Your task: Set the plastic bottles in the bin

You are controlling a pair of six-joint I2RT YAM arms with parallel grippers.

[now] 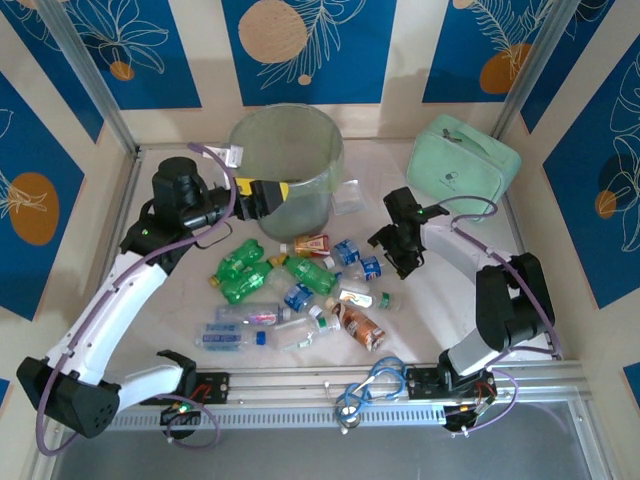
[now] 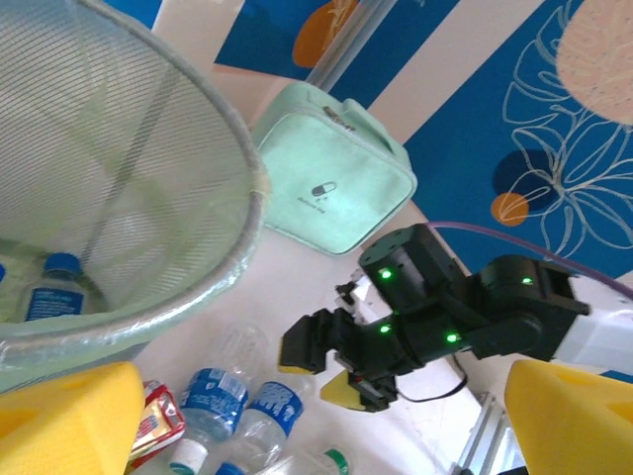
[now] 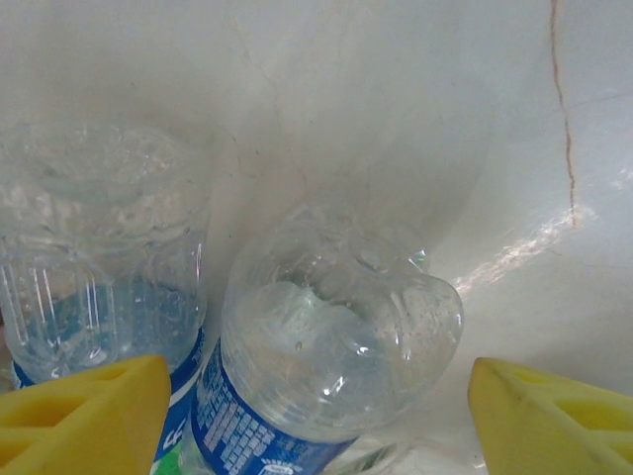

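Several plastic bottles (image 1: 300, 290) lie in a heap mid-table: green ones (image 1: 240, 263), clear blue-labelled ones (image 1: 232, 338), a brown one (image 1: 362, 327). The bin (image 1: 287, 160) stands behind them, and one blue-capped bottle (image 2: 54, 289) lies inside it. My left gripper (image 1: 263, 197) hangs open at the bin's near rim (image 2: 213, 287), with nothing between its yellow fingers (image 2: 69, 421). My right gripper (image 1: 392, 262) is low over the heap's right side, open, its fingers (image 3: 84, 421) straddling a clear blue-labelled bottle (image 3: 336, 361). A gap remains at the right finger.
A mint-green zippered case (image 1: 463, 165) lies at the back right. A second clear bottle (image 3: 99, 267) lies against the straddled one. A red-labelled bottle (image 1: 312, 243) sits just in front of the bin. Cables (image 1: 370, 385) loop over the front rail.
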